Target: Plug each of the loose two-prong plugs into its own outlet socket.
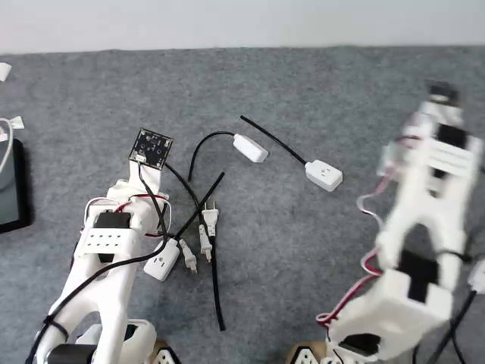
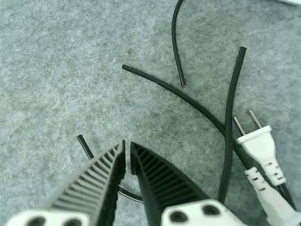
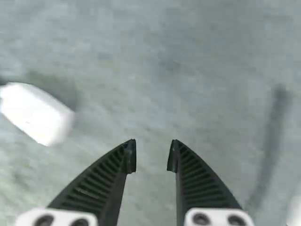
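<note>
Left tool (image 2: 128, 145), pressed together and empty, sits just beside the white plug (image 2: 257, 143), likely lining up. The right tool (image 3: 152, 146), spread and empty, hangs well apart from that plug, probably to fetch a socket (image 3: 35, 113).

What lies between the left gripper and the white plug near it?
Two black cables lie flat on the carpet between the left gripper and the plug: a slanted cable and a crossing cable. Nothing taller shows there.
</note>
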{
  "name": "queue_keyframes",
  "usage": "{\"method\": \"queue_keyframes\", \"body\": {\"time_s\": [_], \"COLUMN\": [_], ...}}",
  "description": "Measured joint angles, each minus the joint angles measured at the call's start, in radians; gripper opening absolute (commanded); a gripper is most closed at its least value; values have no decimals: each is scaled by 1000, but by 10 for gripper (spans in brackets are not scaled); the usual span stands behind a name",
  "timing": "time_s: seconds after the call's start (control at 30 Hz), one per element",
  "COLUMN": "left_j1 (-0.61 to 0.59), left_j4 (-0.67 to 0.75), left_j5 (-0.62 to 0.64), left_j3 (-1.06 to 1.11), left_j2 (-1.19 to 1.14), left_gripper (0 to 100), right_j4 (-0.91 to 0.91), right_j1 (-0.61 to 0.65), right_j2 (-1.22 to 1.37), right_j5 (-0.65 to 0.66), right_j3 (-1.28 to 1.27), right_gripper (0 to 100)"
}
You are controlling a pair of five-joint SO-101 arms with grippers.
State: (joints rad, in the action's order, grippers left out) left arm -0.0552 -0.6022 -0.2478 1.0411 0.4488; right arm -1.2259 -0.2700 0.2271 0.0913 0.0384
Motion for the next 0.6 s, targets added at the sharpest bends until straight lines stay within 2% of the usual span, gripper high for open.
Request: {"method": "queue_keyframes", "body": {"time_s": [0.13, 0.2, 0.6], "left_j1": [0, 0, 0], "left_j4": [0, 0, 0], "left_j5": [0, 0, 0], "left_j3": [0, 0, 0], "left_j2": [0, 0, 0], "left_gripper": [13, 13, 13], "right_j4": [43, 43, 43], "right_j1": [167, 218, 229], "right_j2": [130, 193, 428], "right_j5": [-41, -49, -55], "right_j3": [43, 101, 353], "right_gripper": [243, 261, 262]}}
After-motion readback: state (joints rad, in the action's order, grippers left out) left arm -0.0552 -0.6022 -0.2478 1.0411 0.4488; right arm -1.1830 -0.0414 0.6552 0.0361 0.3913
